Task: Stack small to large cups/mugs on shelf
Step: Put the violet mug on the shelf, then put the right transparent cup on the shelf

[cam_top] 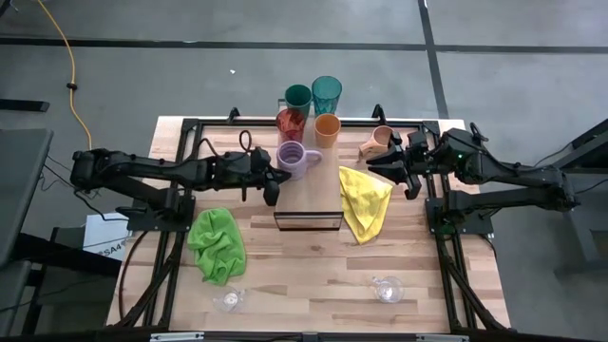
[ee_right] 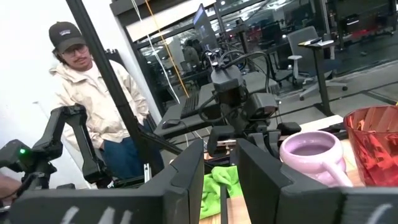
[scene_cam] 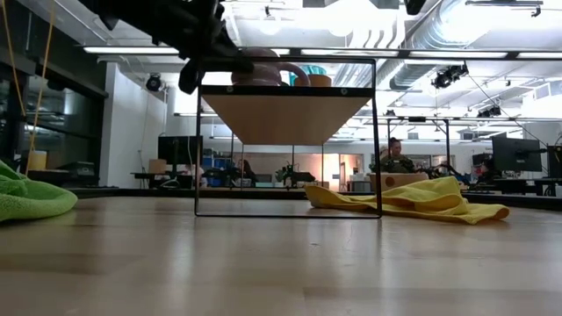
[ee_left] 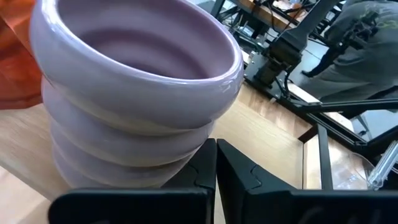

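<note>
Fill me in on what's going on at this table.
A two-armed robot is lining up cups on the low light-wood shelf. The left gripper sits with its jaws shut right beside the ribbed lavender handled mug on the shelf. The right gripper hovers by the tan handled mug, above the yellow cloth. Two small clear glasses wait on the table's near side.
</note>
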Action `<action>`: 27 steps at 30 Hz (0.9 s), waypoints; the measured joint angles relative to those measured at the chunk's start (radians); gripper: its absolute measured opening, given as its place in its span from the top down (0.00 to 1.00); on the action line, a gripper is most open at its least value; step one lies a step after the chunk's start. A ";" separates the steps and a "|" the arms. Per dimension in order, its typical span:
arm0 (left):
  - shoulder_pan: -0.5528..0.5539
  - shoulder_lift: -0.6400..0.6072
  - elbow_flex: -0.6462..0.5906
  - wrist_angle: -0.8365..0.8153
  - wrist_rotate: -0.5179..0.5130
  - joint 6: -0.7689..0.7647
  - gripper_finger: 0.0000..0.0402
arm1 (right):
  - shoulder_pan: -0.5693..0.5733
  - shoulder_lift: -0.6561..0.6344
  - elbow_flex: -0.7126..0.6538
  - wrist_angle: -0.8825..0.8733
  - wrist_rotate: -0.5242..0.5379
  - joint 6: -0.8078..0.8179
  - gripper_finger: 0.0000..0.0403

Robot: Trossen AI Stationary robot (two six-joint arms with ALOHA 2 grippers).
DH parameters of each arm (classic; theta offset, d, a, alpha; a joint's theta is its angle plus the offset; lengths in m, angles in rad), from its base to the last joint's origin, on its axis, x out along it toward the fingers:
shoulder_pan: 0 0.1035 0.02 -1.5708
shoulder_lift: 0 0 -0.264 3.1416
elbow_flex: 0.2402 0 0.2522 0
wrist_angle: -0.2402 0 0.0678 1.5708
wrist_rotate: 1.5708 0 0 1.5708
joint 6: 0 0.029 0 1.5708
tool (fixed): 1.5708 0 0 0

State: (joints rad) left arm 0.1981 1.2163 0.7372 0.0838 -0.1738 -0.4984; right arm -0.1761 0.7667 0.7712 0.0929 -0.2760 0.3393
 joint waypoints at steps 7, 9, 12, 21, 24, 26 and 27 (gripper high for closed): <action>0.019 0.000 0.000 -0.003 -0.017 0.001 1.00 | 0.000 0.000 0.000 0.000 0.000 0.000 0.79; 0.019 0.000 0.000 -0.004 -0.021 0.001 1.00 | 0.000 0.000 0.000 0.000 0.000 0.000 0.79; 0.018 0.000 0.000 -0.006 -0.003 -0.004 1.00 | 0.000 0.000 0.000 0.000 0.000 0.000 0.79; -0.003 -0.061 0.002 0.017 0.152 -0.068 1.00 | 0.000 0.000 0.000 0.000 -0.006 0.000 0.79; -0.035 -0.120 0.002 0.094 0.164 -0.063 1.00 | 0.000 -0.001 0.000 0.000 -0.010 -0.002 0.79; -0.053 -0.164 0.003 0.170 0.166 -0.050 1.00 | 0.000 -0.002 0.000 0.001 -0.010 -0.002 0.79; -0.061 -0.183 0.003 0.207 0.165 -0.042 1.00 | 0.000 -0.002 0.000 0.001 -0.010 -0.003 0.79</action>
State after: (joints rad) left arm 0.1375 1.0329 0.7403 0.2905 -0.0085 -0.5400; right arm -0.1764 0.7650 0.7712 0.0940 -0.2863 0.3363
